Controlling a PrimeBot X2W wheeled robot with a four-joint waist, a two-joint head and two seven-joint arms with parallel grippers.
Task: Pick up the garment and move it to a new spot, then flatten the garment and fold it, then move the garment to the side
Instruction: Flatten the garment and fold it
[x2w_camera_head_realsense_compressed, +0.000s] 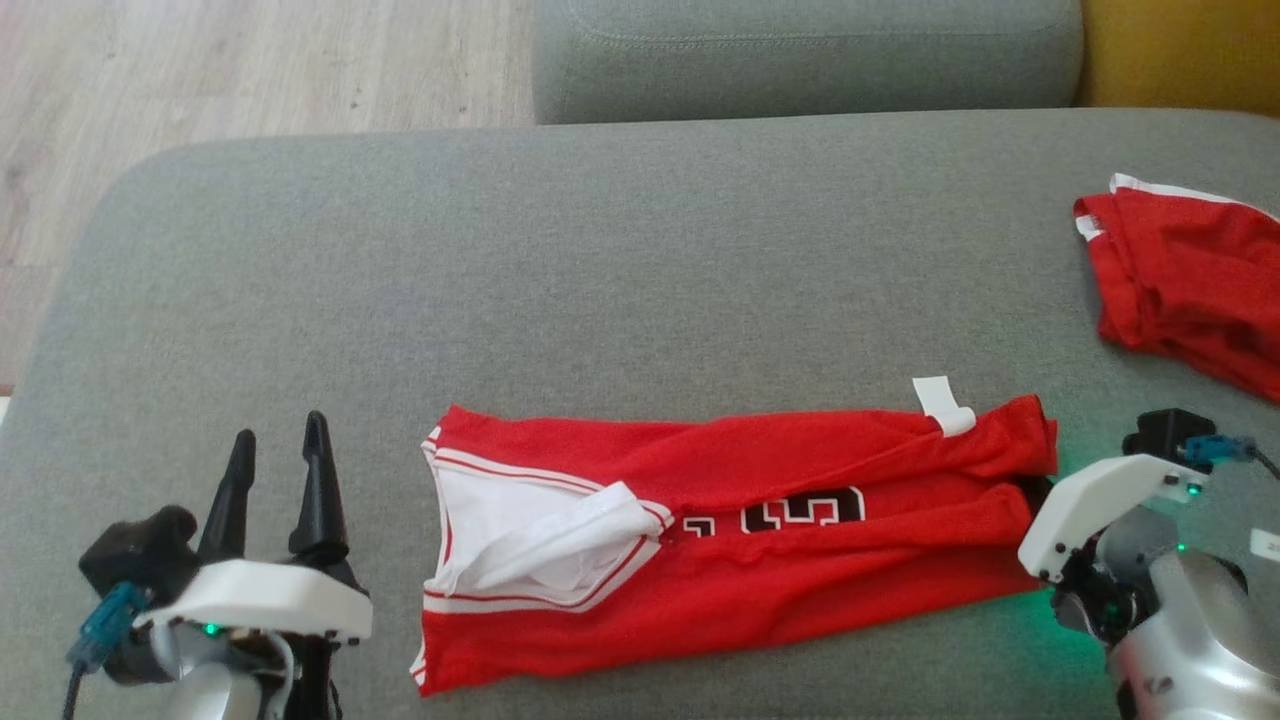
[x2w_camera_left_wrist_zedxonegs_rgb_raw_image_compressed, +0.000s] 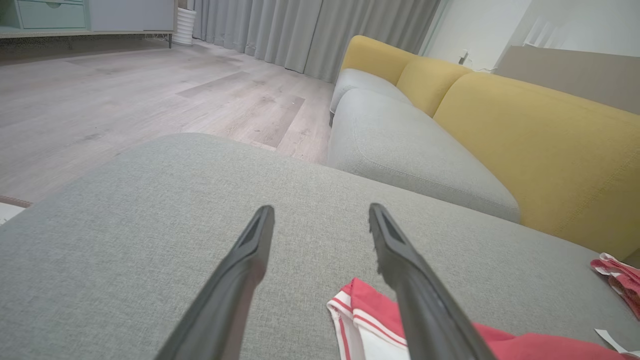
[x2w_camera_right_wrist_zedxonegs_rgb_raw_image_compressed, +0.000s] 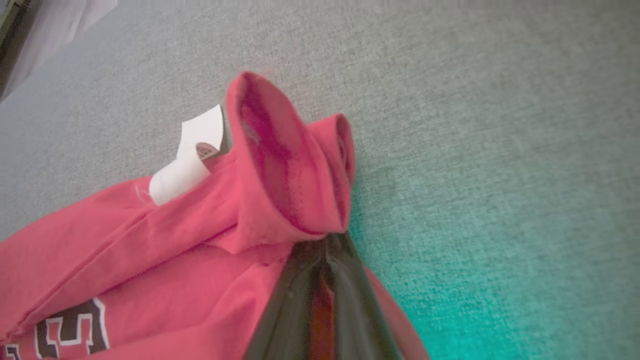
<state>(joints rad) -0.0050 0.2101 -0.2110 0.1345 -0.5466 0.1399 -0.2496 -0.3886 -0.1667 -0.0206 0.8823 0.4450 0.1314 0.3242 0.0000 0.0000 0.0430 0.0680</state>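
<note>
Head view: the garment (x2w_camera_head_realsense_compressed: 740, 540), a red jersey with white trim, lies on the grey sofa cushion (x2w_camera_head_realsense_compressed: 640, 250) near its front edge, roughly midway between the two arms. Both long sides are turned in over the middle, so it forms a narrow strip and the chest number is partly covered. The collar end points to the robot's left, and a white label (x2w_camera_head_realsense_compressed: 945, 405) sticks out near the opposite end.

Left hand (x2w_camera_head_realsense_compressed: 280, 428): fingers spread wide and empty, resting beside the collar end and clear of the cloth. The left wrist view confirms the gap, with bare cushion between the fingers.

Right hand (x2w_camera_right_wrist_zedxonegs_rgb_raw_image_compressed: 327, 245): the right wrist view shows its fingers pinched together on a bunched edge of red fabric at the hem end, the cloth curling up just beyond the tips.

A second red garment (x2w_camera_head_realsense_compressed: 1190, 280) sits well apart at the far right of the cushion.

Assessment: relocation and flattening appear complete, and the lengthwise folds look done. Outstanding: pulling the strip to the right by its hem end, judged to be the step in hand, then a crosswise fold, hem end over toward the collar, then shifting the folded garment to the side.
</note>
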